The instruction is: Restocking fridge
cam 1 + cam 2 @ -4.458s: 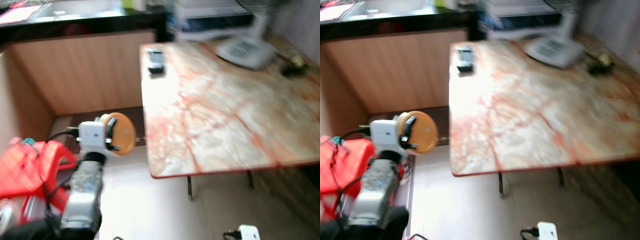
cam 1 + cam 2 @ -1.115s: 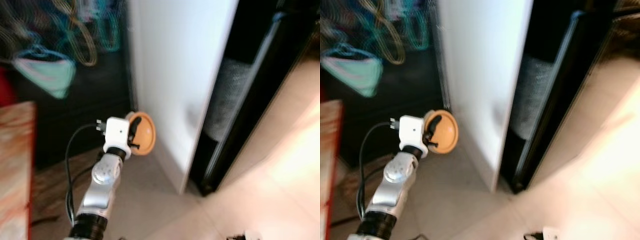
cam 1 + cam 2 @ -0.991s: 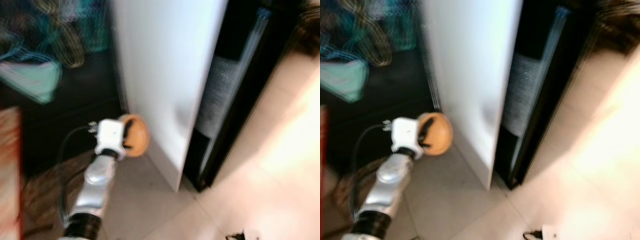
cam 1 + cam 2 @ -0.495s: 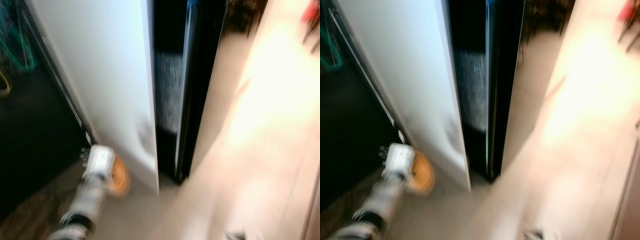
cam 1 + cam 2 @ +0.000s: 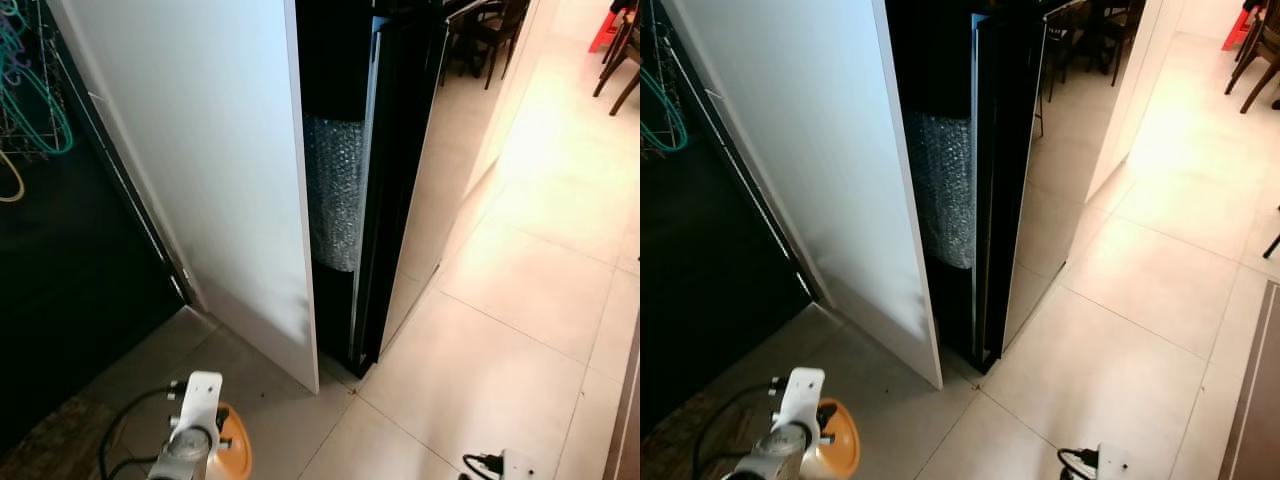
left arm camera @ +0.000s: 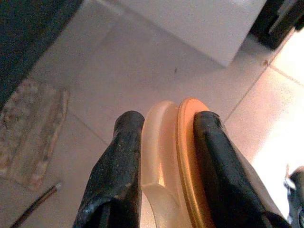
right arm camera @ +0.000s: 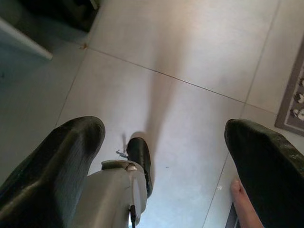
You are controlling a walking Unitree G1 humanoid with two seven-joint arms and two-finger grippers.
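Holding a clear tub with an orange lid (image 6: 183, 156), the left gripper (image 6: 166, 166) has its two black fingers (image 6: 116, 171) pressed on both flat sides of it; the tub stands on edge between them, low down over the pale tiled floor (image 5: 500, 330); in the head views the left arm sits at the bottom edge with the lid just beside its white wrist box (image 5: 200, 400); ahead stands a tall white fridge door (image 5: 210, 180), swung open, with a dark gap behind it and a roll of bubble wrap (image 5: 335, 190) inside; a black door (image 5: 395, 170) stands next to it; the right gripper (image 7: 166, 156) hangs over the floor with its fingers (image 7: 61, 161) spread wide and nothing between them.
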